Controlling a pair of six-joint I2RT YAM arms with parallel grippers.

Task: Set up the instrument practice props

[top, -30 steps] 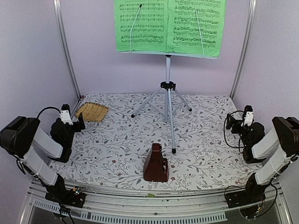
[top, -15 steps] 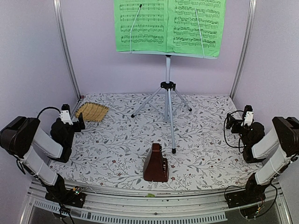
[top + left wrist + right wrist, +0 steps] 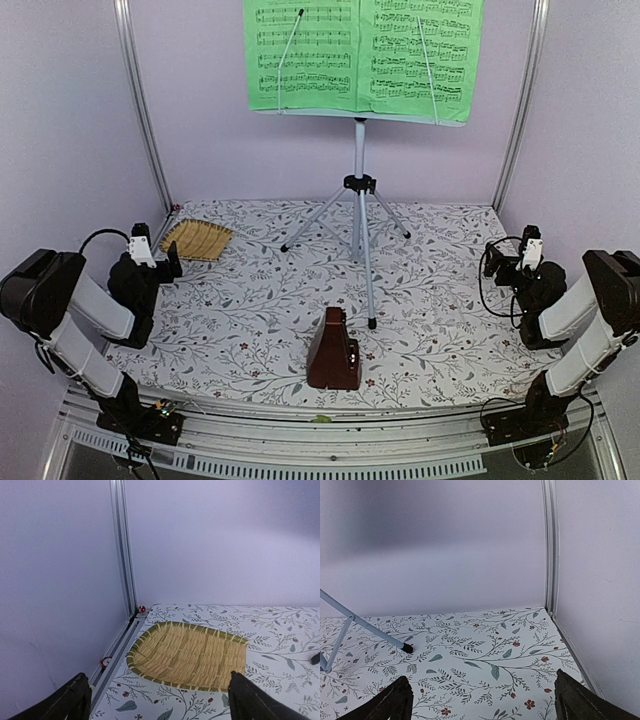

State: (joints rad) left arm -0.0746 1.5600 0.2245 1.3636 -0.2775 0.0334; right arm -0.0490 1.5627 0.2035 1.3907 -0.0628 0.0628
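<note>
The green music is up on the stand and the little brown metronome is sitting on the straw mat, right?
Not quite. The green music is on the stand, but the metronome stands on the flowery table cover near the front, apart from the straw mat in the far left corner. The top external view shows it.

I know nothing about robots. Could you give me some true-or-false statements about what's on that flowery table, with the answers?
1. The green sheet-music booklet with black notes sits open on the music stand with silver tripod legs. True.
2. The small reddish-brown pyramid metronome stands on the tan woven straw mat. False: it stands on the floral tablecloth near the front edge, apart from the mat.
3. The left gripper grips the mat. False: it is open and empty, with the mat lying beyond its fingers.
4. The right gripper is open and empty. True.
</note>
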